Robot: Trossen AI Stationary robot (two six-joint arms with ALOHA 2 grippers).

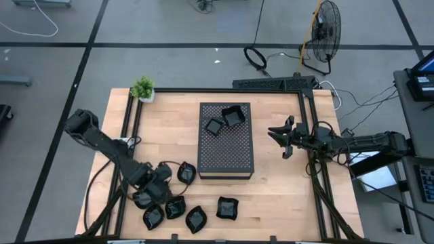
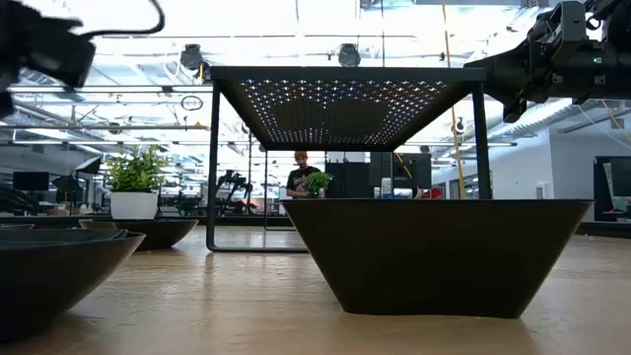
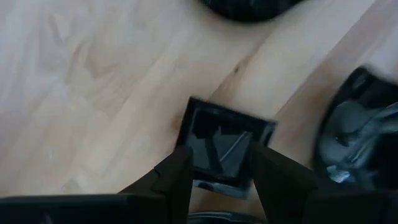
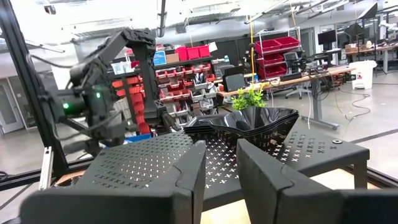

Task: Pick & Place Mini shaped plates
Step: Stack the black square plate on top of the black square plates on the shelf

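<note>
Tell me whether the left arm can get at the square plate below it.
Probably yes: the left gripper hangs right over the square plate, jaws open astride it, and nothing lies between.

A robotics lab or workshop floor in an open industrial hall.

The wooden counter (image 1: 169, 122) stands on a grey concrete floor marked with dark lines, with a pedestal fan (image 1: 324, 30) and loose cables (image 1: 261, 57) behind it. Past the counter are racks of red storage bins (image 4: 186, 52), workbenches (image 4: 311, 74) with monitors, exposed ceiling ducts and strip lights, and a person (image 2: 299, 177) standing far back. A small potted plant (image 1: 143, 88) sits on the counter's corner.
</note>
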